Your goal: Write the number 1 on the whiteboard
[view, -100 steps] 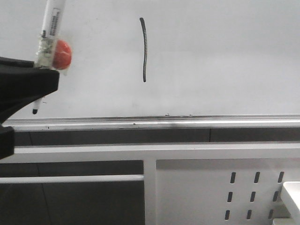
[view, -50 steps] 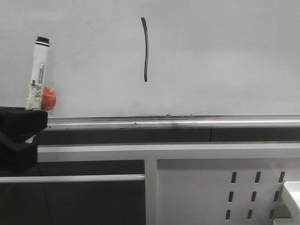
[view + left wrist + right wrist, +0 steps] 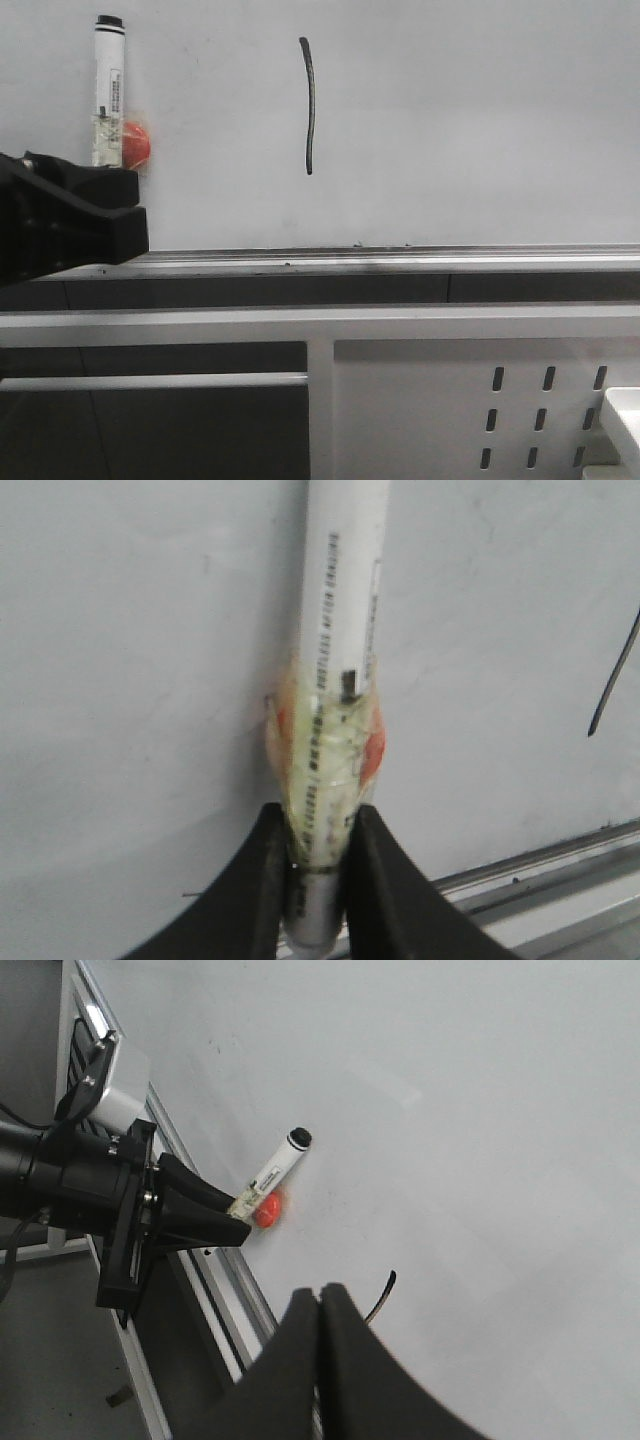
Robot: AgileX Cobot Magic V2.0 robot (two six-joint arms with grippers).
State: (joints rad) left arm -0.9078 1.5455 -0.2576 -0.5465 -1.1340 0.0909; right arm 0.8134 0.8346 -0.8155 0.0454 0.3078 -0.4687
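At far left, the left gripper (image 3: 100, 185) is clamping a white marker pen (image 3: 106, 90), holding it upright near the whiteboard (image 3: 470, 120). Right of it, the number 1 (image 3: 311, 105) is standing as a thin, slightly curved dark stroke high on the board. The right gripper (image 3: 318, 1305) is hanging with fingers pressed together, holding nothing.

White marker pen (image 3: 107, 88) with orange blob (image 3: 135, 146), white perforated frame (image 3: 470, 390)
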